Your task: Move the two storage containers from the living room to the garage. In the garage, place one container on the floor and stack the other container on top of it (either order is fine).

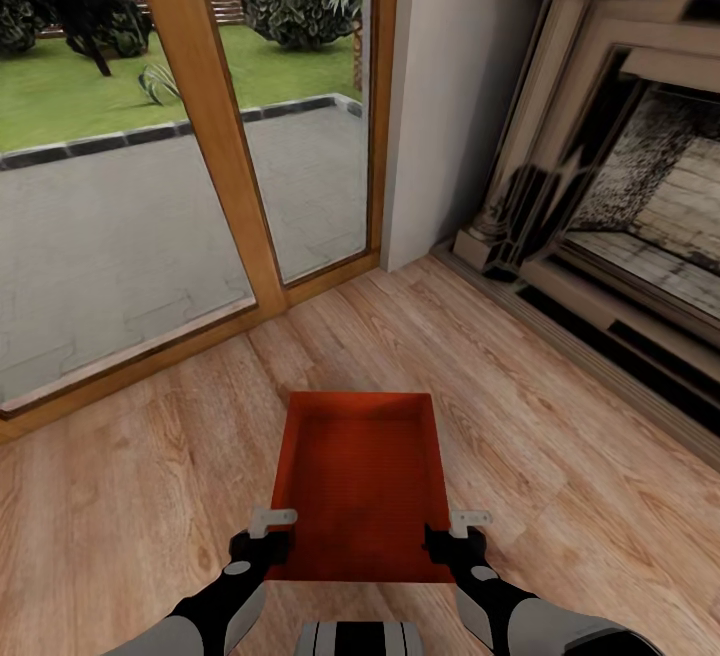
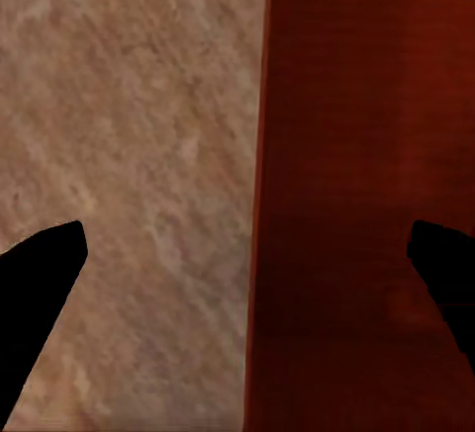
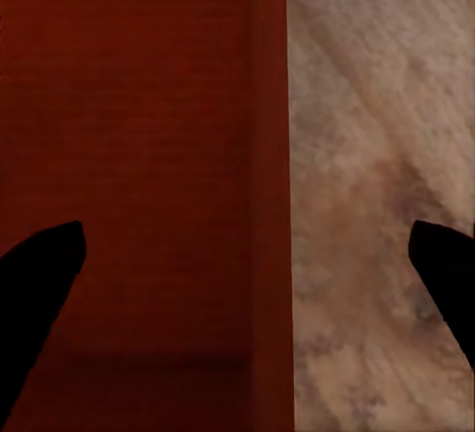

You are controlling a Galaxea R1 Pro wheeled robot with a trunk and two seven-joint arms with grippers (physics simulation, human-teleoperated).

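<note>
One orange-red storage container (image 1: 358, 466) rests on the living room's light wood plank flooring (image 1: 150, 476), just in front of me. My left gripper (image 1: 266, 546) is over the container's left wall near its near corner. In the left wrist view the left gripper (image 2: 242, 289) is open, its dark fingers (image 2: 40, 294) straddling that wall (image 2: 259, 205). My right gripper (image 1: 448, 542) is over the right wall. In the right wrist view the right gripper (image 3: 247, 289) is open too, its fingers (image 3: 40, 294) either side of the wall (image 3: 269, 185).
Wood-framed glass doors (image 1: 215, 136) stand ahead on the left, with a patio and lawn behind them. A pale wall section (image 1: 450, 86) sits between the doors and the fireplace (image 1: 620, 196) on the right, whose hearth edge (image 1: 600, 356) runs along the floor.
</note>
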